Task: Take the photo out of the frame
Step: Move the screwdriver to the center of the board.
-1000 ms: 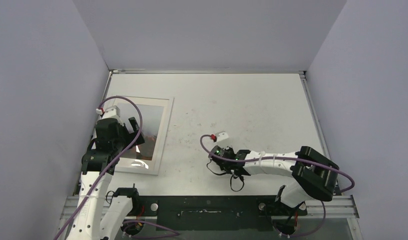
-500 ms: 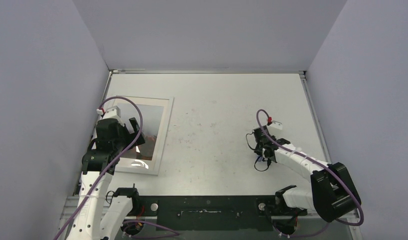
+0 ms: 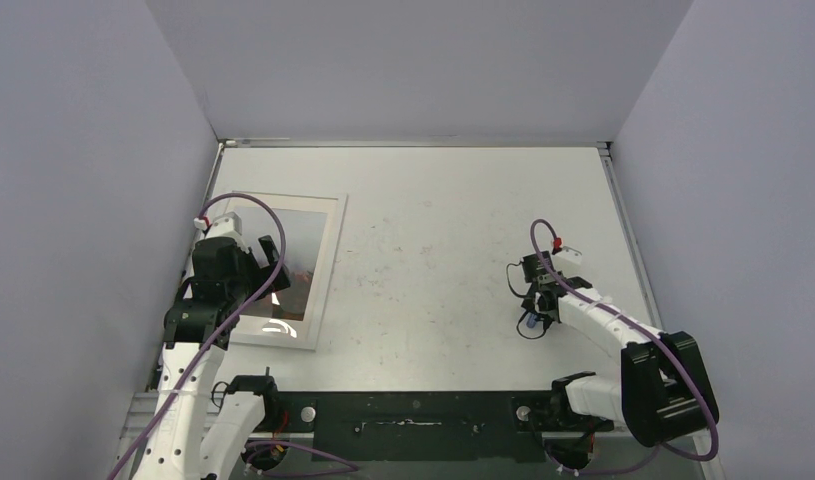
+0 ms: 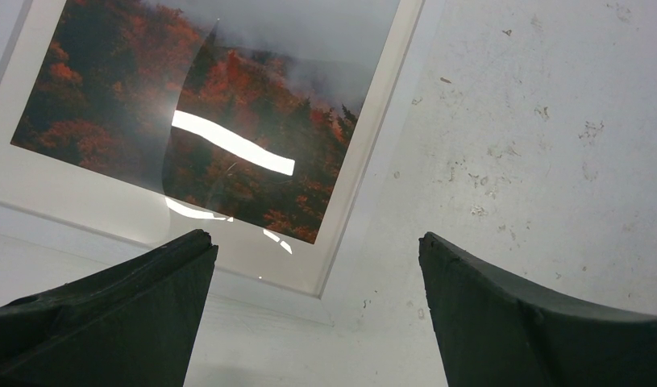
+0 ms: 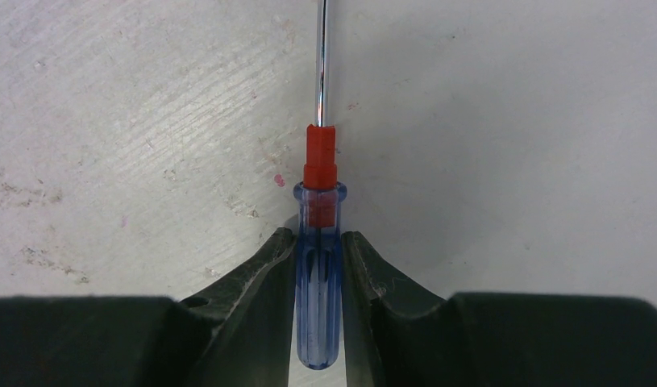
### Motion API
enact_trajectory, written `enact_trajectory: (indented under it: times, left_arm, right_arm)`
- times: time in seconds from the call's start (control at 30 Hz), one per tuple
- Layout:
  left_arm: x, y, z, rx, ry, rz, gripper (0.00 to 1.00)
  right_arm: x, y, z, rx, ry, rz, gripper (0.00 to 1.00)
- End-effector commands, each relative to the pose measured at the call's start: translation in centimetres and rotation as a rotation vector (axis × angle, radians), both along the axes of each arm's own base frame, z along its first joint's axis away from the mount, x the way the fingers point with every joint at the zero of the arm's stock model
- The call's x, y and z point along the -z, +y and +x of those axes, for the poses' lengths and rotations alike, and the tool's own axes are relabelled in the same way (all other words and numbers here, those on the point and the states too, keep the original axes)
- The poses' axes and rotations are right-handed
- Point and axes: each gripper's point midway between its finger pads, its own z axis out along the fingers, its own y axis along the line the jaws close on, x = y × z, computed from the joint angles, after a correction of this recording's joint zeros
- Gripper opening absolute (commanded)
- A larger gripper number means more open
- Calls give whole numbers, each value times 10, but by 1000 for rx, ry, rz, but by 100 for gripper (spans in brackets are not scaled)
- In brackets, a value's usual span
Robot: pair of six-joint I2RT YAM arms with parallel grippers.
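Glossy glazing throws a wavy white glare across the photo (image 4: 252, 113), whose orange-red trees under grey mist lie flat inside the frame (image 3: 324, 270) at the left side of the table (image 3: 443, 210). The left gripper (image 4: 313, 240) hangs above the frame, its matte black wedge-shaped fingers spread wide and touching nothing. Well apart on the right, the right gripper (image 5: 318, 238) pinches the translucent blue handle of a screwdriver (image 5: 319, 201). Its red collar and slim steel shaft point ahead over scuffed white tabletop.
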Motion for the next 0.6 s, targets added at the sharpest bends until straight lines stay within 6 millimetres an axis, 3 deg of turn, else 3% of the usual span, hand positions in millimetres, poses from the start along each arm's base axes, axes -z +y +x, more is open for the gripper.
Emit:
enact_trajectory:
  times: [0.0, 0.1, 0.2, 0.37, 0.57]
  left_arm:
    - [-6, 0, 6, -1, -39, -8, 97]
    - [-7, 0, 6, -1, -40, -8, 97]
    - [-6, -1, 6, 2, -40, -10, 97]
    - [-6, -2, 6, 6, -41, -14, 97]
    - [-7, -3, 6, 11, -43, -16, 97]
  right_arm:
    - [-4, -8, -9, 8, 9, -35, 10]
    - [-4, -9, -9, 16, 8, -37, 16]
    - [-4, -9, -10, 23, 15, -37, 36]
    - [-10, -6, -8, 9, 3, -20, 47]
    - [-53, -3, 11, -24, -83, -25, 66]
